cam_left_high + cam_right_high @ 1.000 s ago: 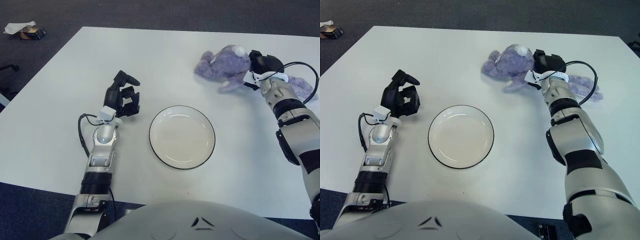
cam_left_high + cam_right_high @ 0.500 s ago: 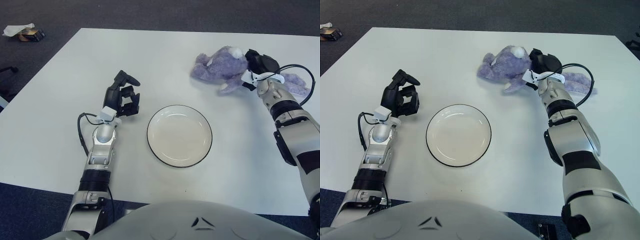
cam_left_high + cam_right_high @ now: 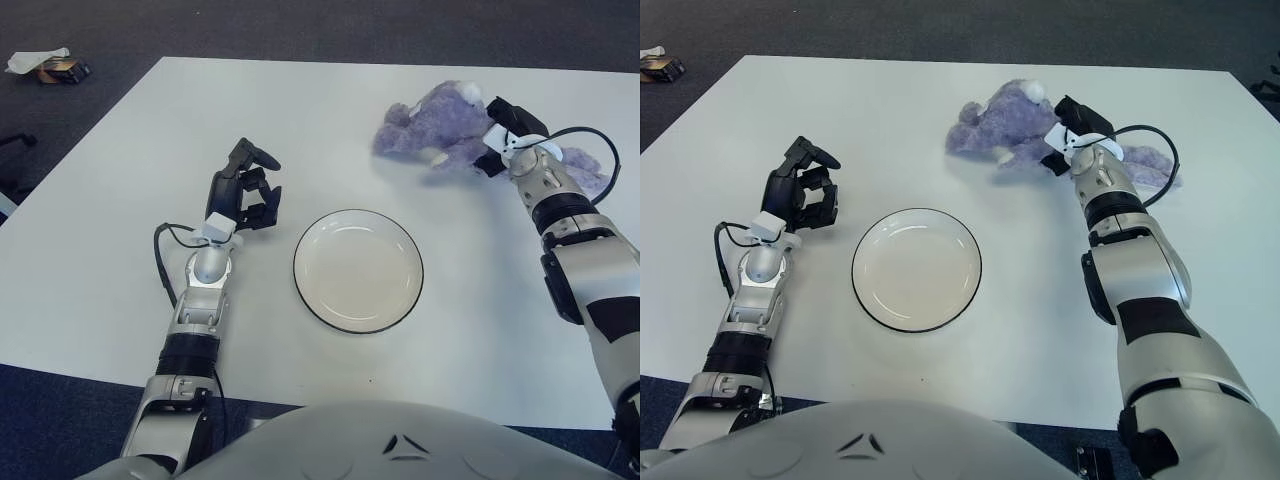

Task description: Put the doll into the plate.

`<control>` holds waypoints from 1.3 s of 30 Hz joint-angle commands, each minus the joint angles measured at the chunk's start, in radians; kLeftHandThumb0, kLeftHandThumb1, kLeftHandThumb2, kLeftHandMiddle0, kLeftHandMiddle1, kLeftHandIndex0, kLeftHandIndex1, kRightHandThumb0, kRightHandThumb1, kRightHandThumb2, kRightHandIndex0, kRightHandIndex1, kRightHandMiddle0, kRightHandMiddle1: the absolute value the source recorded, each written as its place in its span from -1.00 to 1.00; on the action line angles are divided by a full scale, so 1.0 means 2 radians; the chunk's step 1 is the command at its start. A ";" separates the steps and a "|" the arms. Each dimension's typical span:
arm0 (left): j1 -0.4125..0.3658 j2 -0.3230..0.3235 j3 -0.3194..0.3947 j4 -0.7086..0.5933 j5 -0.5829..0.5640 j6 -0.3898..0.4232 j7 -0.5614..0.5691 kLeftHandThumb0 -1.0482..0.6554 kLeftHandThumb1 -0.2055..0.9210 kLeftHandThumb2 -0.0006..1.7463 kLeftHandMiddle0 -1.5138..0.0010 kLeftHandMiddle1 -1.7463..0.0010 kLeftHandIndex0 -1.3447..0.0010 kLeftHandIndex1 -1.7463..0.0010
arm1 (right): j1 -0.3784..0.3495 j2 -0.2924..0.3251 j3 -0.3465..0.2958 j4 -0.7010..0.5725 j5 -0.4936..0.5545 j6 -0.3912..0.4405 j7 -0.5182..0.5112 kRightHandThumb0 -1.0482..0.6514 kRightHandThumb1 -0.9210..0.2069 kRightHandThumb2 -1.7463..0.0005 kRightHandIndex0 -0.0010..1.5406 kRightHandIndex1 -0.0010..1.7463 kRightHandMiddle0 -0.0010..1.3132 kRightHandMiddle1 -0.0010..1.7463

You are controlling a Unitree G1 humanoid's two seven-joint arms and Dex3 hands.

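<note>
— Gripping anything on the right?
— Yes. The right hand is closed on the doll, a purple plush at the far right of the table. Its dark fingers clamp the plush's middle; the head end points toward the robot's left, and the other end trails past the wrist on the far side.
— And the plate?
— White with a dark rim, near the table's middle, well apart from the doll, nothing in it.
— The left hand?
— Parked left of the plate, not touching it, fingers curled loosely and holding nothing. A black cable loops at its forearm.
</note>
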 commanded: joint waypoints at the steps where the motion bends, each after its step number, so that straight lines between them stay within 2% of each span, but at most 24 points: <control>1: 0.029 -0.004 -0.004 0.038 0.015 -0.012 0.014 -0.22 0.56 -0.01 -0.26 -1.00 0.48 -1.00 | -0.001 0.013 -0.011 -0.016 0.018 0.007 0.019 0.23 0.47 -0.76 0.08 0.85 -0.16 1.00; 5: 0.025 0.000 -0.005 0.046 0.023 -0.018 0.022 -0.22 0.56 -0.01 -0.24 -1.00 0.48 -1.00 | 0.003 0.015 -0.021 -0.031 0.027 -0.001 0.025 0.23 0.47 -0.76 0.09 0.84 -0.16 1.00; 7: 0.023 0.002 -0.007 0.049 0.026 -0.019 0.024 -0.22 0.56 -0.01 -0.24 -1.00 0.48 -1.00 | 0.005 0.018 -0.033 -0.058 0.040 0.002 0.027 0.23 0.48 -0.76 0.10 0.81 -0.15 1.00; 13: 0.019 0.007 -0.011 0.050 0.028 -0.017 0.022 -0.22 0.57 -0.02 -0.20 -1.00 0.49 -1.00 | 0.013 0.022 -0.033 -0.083 0.030 -0.014 -0.014 0.23 0.52 -0.76 0.16 0.73 -0.12 1.00; 15: 0.020 0.009 -0.013 0.041 0.027 -0.011 0.018 -0.22 0.57 -0.02 -0.19 -1.00 0.49 -1.00 | 0.010 0.029 -0.038 -0.096 0.033 -0.007 -0.024 0.23 0.53 -0.76 0.17 0.72 -0.12 1.00; 19: 0.015 0.019 -0.017 0.013 0.012 0.017 -0.009 -0.22 0.55 -0.01 -0.19 -1.00 0.48 -1.00 | 0.008 0.036 -0.039 -0.098 0.025 -0.028 -0.074 0.23 0.54 -0.76 0.18 0.70 -0.11 1.00; 21: 0.010 0.023 -0.017 0.002 0.003 0.029 -0.021 -0.22 0.54 0.00 -0.19 -1.00 0.47 -1.00 | 0.002 0.033 -0.024 -0.081 0.003 -0.048 -0.114 0.23 0.55 -0.76 0.19 0.69 -0.10 1.00; 27: -0.020 0.033 -0.019 -0.033 -0.024 0.068 -0.060 -0.22 0.53 0.01 -0.16 -1.00 0.46 -1.00 | 0.004 0.030 -0.006 -0.075 -0.033 -0.089 -0.193 0.23 0.58 -0.81 0.17 0.77 -0.09 1.00; 31: -0.028 0.041 -0.020 -0.035 -0.008 0.064 -0.062 -0.23 0.52 0.02 -0.14 -1.00 0.46 -1.00 | 0.013 0.033 -0.003 -0.080 -0.042 -0.112 -0.224 0.23 0.57 -0.82 0.15 0.82 -0.10 1.00; 39: -0.047 0.048 -0.027 -0.022 0.070 0.051 -0.016 -0.23 0.46 0.07 -0.24 -1.00 0.43 -1.00 | 0.015 0.035 -0.008 -0.066 -0.033 -0.157 -0.225 0.23 0.53 -0.80 0.13 0.83 -0.13 1.00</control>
